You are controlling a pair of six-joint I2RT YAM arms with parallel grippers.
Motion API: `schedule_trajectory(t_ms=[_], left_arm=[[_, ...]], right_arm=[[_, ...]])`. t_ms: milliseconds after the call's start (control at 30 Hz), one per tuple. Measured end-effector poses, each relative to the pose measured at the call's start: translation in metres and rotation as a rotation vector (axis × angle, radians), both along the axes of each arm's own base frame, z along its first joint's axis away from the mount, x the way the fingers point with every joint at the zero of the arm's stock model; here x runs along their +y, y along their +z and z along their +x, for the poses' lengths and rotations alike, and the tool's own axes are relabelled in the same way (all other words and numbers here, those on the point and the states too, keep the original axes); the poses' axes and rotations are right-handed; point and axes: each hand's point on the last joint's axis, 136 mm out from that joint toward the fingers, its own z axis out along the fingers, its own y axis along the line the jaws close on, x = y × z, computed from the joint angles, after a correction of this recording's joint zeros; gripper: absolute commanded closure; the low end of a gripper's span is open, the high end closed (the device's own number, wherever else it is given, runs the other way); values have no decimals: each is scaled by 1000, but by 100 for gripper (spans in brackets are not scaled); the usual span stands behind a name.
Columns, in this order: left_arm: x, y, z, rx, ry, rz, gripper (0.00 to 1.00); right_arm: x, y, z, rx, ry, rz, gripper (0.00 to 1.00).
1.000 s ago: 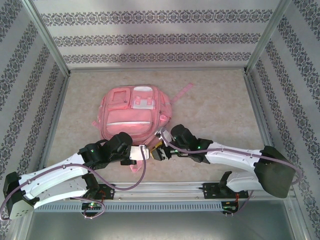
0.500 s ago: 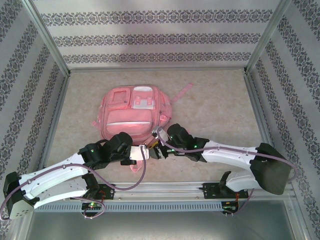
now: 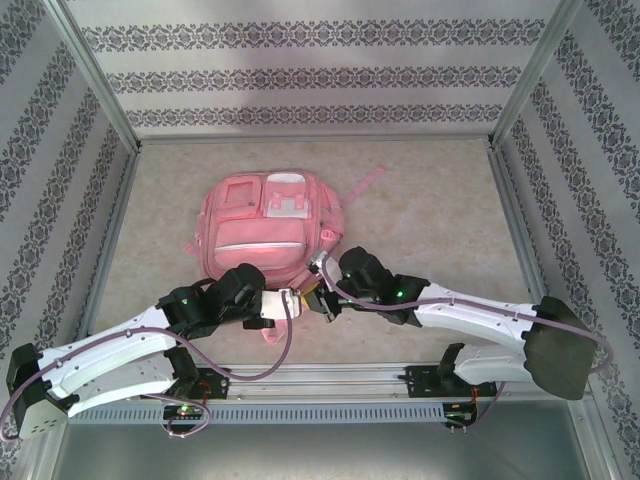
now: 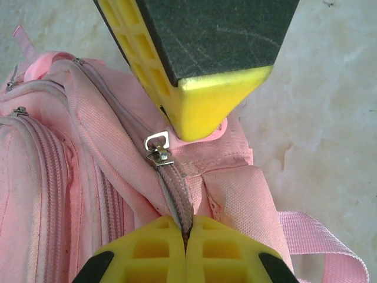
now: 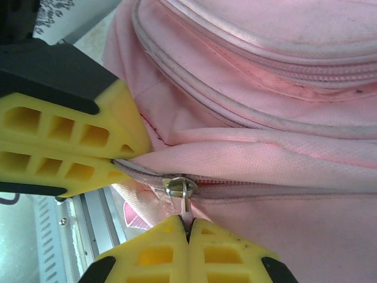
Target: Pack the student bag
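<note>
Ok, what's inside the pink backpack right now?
Nothing inside shows. The student bag lies zipped; pink fabric covers any contents. The right end effector pinches the zipper pull.

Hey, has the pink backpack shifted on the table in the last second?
No. The student bag lies where it did, its top just as far from the table's back edge in the top view.

A pink backpack (image 3: 265,225) lies flat, front pockets up, left of the middle of the beige table (image 3: 440,220). Both arms reach in from the bottom corners. The left gripper (image 3: 297,297) and right gripper (image 3: 320,298) sit close together at the backpack's lower right edge.
</note>
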Motion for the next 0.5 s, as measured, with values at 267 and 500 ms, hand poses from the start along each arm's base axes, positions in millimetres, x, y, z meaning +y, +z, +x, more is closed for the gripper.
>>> schedule_trajectory(t_ms=[267,500], left_arm=[[0,0,1,-4,4,1,100],[-2,1,5,-15,11,-2,100]], right_arm=[[6,-5,13,35,-43,-130,100],[-4,-2,21,66,-126,-205,100]])
